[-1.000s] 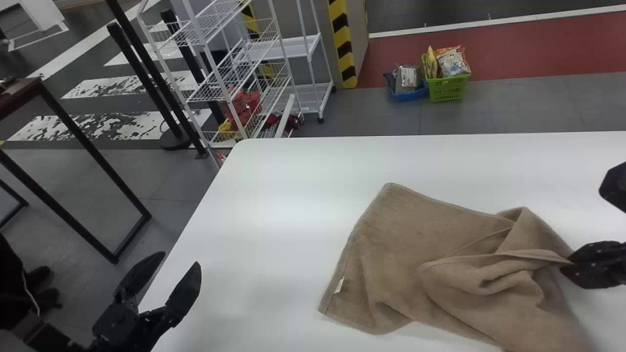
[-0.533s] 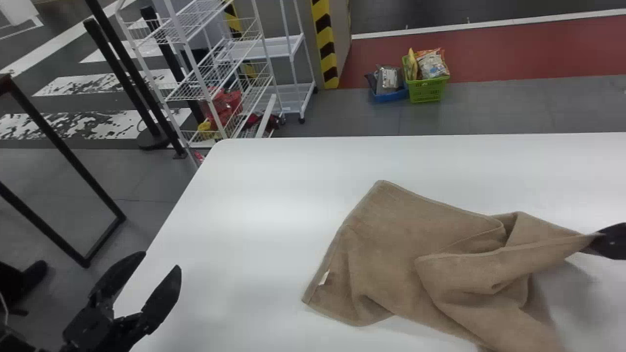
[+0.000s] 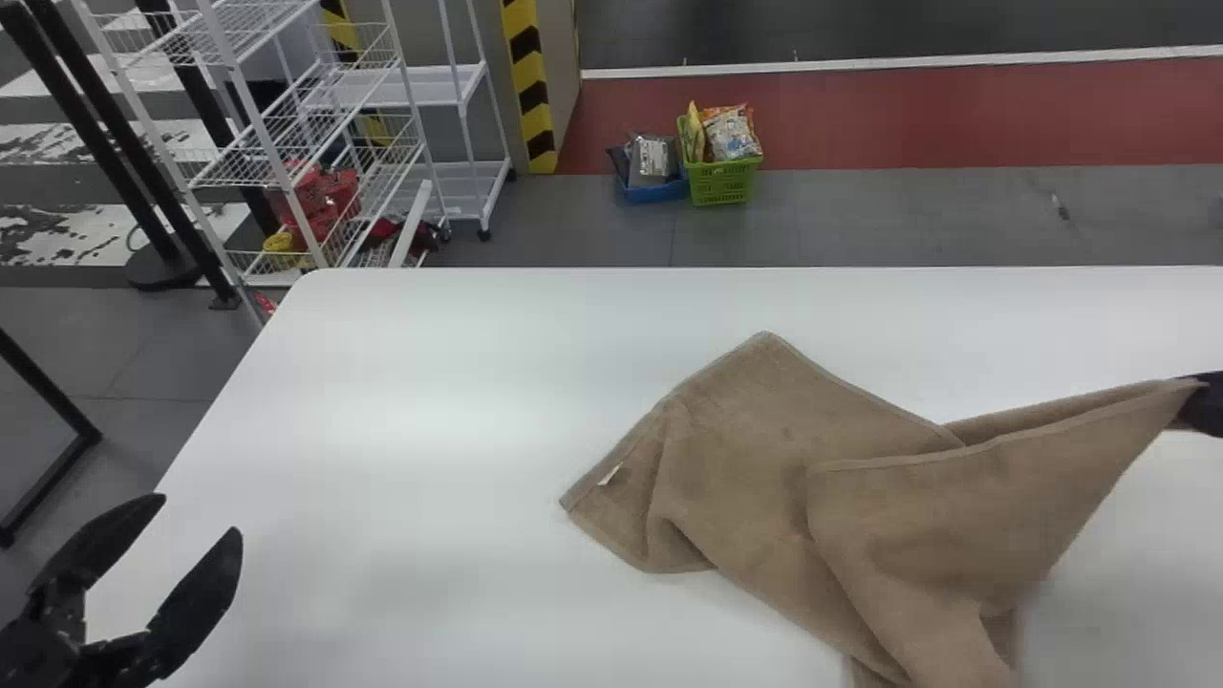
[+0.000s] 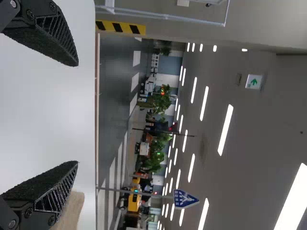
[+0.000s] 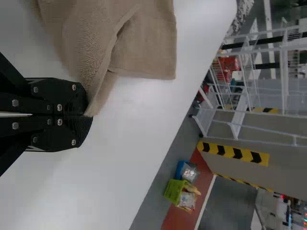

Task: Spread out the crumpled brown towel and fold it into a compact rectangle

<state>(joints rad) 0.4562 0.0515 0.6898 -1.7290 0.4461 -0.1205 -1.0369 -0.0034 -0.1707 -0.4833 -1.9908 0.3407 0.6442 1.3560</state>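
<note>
Right gripper [image 3: 1206, 403] pinches the brown towel's corner [image 3: 822, 459], rest trailing across the table [image 3: 430, 401]; left gripper [image 3: 158, 583] spread wide, well apart from it.

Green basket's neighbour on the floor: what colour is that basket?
Blue, seen best in the head view.

Brown towel [image 3: 812, 430] cut off by head view's bottom edge, right gripper [image 3: 1206, 406] by its right edge
</note>
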